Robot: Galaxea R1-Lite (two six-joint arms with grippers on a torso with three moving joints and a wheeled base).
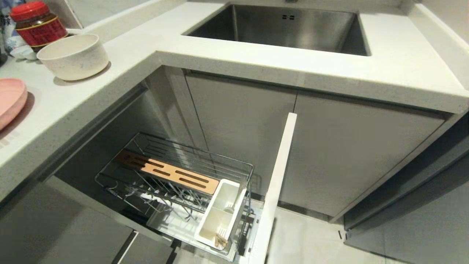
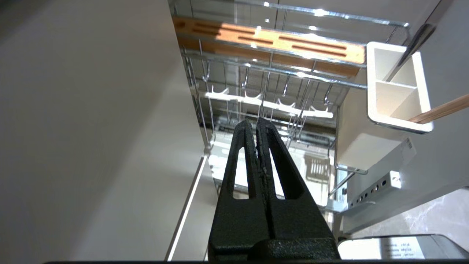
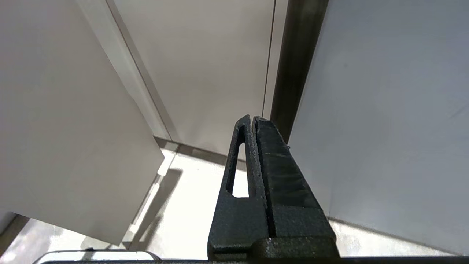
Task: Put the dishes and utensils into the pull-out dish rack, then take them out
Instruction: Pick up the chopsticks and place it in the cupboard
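Both arms parked low: left gripper (image 2: 256, 123) clenched empty in front of pull-out dish rack (image 1: 176, 172), right gripper (image 3: 253, 121) clenched empty beside cabinet door (image 3: 384, 110). Chopsticks (image 1: 221, 240) in caddy (image 1: 220, 214); bowl (image 1: 73, 55), plate (image 1: 11, 99) on counter (image 1: 121, 62).

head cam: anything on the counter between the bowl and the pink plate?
No. Head view shows bare counter between the bowl and the plate.

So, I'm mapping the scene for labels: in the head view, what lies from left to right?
Flat pink plate → off-white speckled bowl → slotted wooden strip → white plastic cutlery caddy → steel sink.
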